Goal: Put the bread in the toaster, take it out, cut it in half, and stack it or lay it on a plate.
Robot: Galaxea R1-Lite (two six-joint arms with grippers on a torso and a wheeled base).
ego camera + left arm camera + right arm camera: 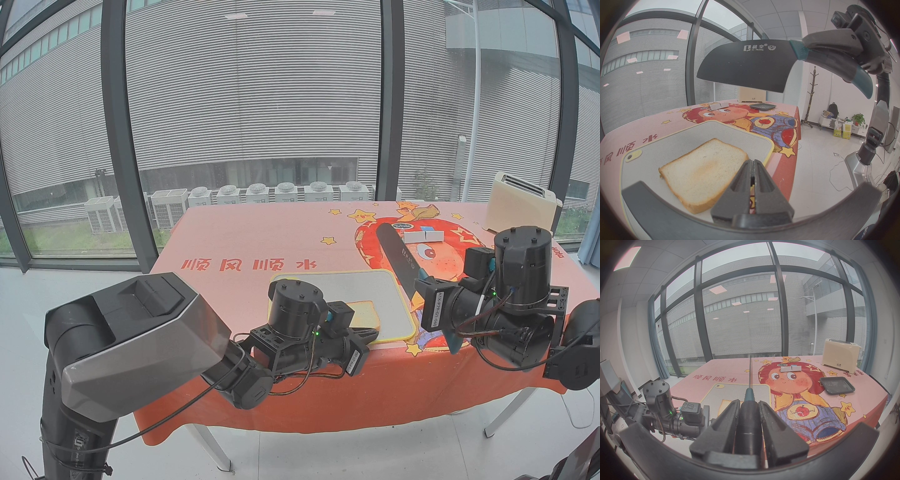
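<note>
step: cutting. the bread slice (703,172) lies whole on the cutting board (693,137), and its pale brown centre suggests toasting is done.
bread place: flat on the board's near half, close to its near edge. the board sits at the near edge of the table (262,237).
bread look: 1 square white slice with a tan crust rim and a porous face. it looks soft, so it will likely squash under a blunt push.
right gripper (749,418): clenched round the handle of the black kitchen knife (747,65). the blade is raised clear above the board, edge down, tip toward the far edge.
left gripper (753,162): fingers pressed together, nothing between them, at the slice's near corner. whether they touch it, i cannot tell.
next move: line the blade over the slice's middle, lower it, and press through to make 2 halves.
waiting: dark tray (836,385) near the right edge, and a cream toaster (840,355) at the far right corner.
</note>
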